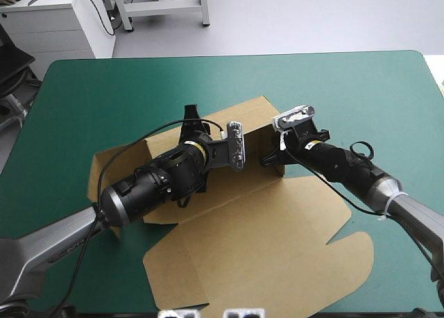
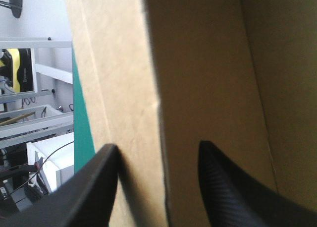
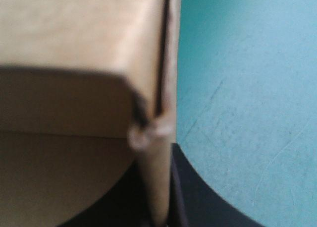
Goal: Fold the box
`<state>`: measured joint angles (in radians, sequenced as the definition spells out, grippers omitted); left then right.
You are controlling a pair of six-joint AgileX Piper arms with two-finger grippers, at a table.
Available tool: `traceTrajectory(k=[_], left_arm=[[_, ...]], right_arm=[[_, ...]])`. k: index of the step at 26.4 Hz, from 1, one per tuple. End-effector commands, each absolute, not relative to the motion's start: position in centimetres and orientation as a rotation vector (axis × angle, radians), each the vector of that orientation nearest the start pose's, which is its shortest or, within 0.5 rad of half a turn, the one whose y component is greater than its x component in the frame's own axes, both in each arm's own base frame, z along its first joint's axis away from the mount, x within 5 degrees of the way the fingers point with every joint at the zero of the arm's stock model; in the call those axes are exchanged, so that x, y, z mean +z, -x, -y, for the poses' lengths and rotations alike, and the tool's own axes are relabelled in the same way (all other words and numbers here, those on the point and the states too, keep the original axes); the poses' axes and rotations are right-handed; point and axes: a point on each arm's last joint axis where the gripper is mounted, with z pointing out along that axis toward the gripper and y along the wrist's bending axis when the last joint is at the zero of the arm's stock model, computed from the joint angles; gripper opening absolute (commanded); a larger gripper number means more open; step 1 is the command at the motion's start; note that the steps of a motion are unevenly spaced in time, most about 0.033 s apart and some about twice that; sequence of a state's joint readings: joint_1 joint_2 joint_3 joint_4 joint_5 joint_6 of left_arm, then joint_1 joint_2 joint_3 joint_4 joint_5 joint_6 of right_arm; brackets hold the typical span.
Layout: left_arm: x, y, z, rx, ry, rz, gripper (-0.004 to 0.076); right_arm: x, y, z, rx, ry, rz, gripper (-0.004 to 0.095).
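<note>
The brown box [image 1: 257,228] lies mid-table, its lid flat toward the near edge and its walls partly raised at the far side. My left gripper [image 1: 194,127] reaches in over the box's left part to the far wall [image 1: 250,113]. In the left wrist view that gripper [image 2: 157,155] is open, one finger on each side of a raised board edge [image 2: 148,88]. My right gripper [image 1: 272,158] sits at the right wall. In its wrist view the gripper [image 3: 157,192] is shut on the thin upright wall [image 3: 158,152] of the box.
A side flap [image 1: 118,162] stands partly raised to the left of the left arm. The teal-green cover [image 1: 361,96] shows bare around the box on the far and right sides. A white cabinet [image 1: 55,26] stands beyond the far left corner.
</note>
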<state>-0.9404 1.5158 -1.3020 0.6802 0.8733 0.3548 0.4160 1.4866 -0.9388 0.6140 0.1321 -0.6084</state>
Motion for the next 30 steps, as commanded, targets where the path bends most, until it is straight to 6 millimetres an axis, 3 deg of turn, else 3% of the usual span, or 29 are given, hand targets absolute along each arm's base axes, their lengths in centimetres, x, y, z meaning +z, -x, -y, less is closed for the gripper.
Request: traceTrajectory(k=[1,8,12,15,20,23,26,30], left_arm=[[36.2,-20.8,23.9,0.468,-1.639,-1.603,0.0414],[37.3,-17.9,24.3,0.406,-1.641,-1.594,0.0413],[38.3,-17.3,23.6,0.405,-1.611,-1.590,0.0386],[39.2,-17.5,22.8,0.460,-1.551,-1.569,0.0282],[41.7,-18.3,21.3,0.640,-1.374,-1.456,-0.0007],[42.9,-19.3,20.1,0.670,-1.274,-1.461,0.0001],[44.1,-21.7,17.2,0.619,-1.130,-1.608,0.0001],[45.5,-25.7,10.1,0.434,-0.767,-1.788,0.0001]], right_arm=[[27.8,-30.4,-14.2,0.315,0.417,-2.019,0.0001],[27.6,-31.3,-14.0,0.269,0.367,-1.971,0.0001],[28.2,-31.8,-13.5,0.283,0.369,-1.990,0.0001],[28.9,-32.2,-12.9,0.309,0.381,-2.026,0.0001],[31.4,-32.4,-11.8,0.314,0.406,-2.017,0.0001],[33.3,-32.2,-11.1,0.309,0.407,-2.028,0.0001],[35.1,-32.0,-10.1,0.230,0.415,-2.146,0.0001],[39.2,-31.8,-9.5,0.147,0.420,-2.188,0.0000]])
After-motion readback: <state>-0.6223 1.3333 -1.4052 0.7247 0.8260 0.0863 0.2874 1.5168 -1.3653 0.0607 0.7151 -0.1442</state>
